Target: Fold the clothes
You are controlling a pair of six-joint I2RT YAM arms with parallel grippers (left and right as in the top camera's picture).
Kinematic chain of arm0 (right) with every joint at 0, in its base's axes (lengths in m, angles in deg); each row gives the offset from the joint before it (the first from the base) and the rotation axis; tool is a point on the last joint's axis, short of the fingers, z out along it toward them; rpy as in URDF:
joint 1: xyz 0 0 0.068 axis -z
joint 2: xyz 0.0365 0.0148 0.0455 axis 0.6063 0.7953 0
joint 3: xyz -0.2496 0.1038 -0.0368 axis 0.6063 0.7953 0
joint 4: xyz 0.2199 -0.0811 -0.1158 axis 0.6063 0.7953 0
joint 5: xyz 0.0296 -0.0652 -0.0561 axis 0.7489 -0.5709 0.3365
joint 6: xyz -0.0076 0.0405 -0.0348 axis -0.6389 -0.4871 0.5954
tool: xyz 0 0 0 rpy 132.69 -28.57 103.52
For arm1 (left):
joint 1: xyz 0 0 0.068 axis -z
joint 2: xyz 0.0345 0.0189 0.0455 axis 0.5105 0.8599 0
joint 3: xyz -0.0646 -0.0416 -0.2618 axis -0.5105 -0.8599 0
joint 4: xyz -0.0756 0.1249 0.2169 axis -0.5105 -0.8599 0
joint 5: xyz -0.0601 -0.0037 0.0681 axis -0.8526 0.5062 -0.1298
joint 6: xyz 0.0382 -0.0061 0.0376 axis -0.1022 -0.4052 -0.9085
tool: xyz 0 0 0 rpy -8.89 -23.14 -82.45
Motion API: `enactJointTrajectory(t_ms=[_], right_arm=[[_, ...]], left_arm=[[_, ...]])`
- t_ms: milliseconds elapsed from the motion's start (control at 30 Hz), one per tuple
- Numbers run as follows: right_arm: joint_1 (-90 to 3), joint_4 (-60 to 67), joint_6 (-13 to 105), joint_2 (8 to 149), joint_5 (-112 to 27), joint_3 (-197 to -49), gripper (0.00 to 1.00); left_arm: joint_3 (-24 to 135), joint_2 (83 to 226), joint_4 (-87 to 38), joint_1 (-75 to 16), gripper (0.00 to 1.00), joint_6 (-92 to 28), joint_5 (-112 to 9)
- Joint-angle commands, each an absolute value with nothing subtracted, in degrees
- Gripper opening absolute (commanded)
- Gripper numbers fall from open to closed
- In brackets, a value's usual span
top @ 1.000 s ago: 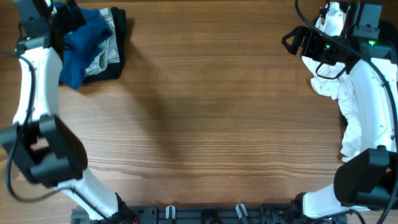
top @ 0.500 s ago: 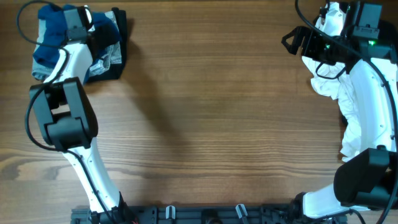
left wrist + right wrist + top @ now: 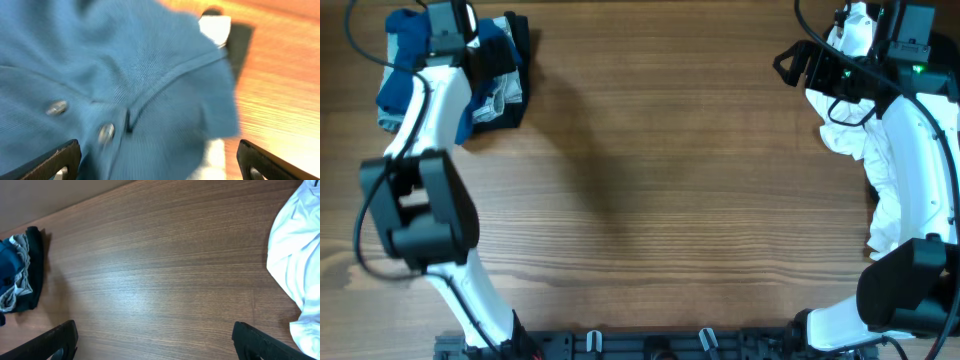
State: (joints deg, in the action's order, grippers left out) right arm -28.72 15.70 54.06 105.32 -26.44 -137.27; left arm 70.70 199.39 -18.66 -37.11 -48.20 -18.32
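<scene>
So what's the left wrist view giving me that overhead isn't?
Left wrist only: the shirt's two buttons and placket seam, close up though blurred. Overhead only: the white cloth on the right, plus the dark garment and pale shorts piled with the shirt. Both: the blue shirt and the table.

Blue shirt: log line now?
blue shirt crumpled on pile | left jaws open above it | right jaws open over table | fold not begun
</scene>
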Motion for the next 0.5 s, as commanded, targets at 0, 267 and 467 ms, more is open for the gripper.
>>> enactJointTrajectory(t_ms=[0,267,467], right_arm=[[-29.1,15.4,55.2,106.2,-25.8,-136.7,1.0],[-29.1,18.1,62.7,102.9,-19.4,-141.8,1.0],[-29.1,22.9,66.0,95.2,-22.3,-145.8,1.0]], left_arm=[[70.4,190.9,-22.5,-38.7,1.0,-47.3,-17.7],[70.4,189.2,-32.9,-40.0,1.0,-47.2,-17.7],[70.4,189.2,-35.3,-39.9,1.0,-47.0,-18.2]])
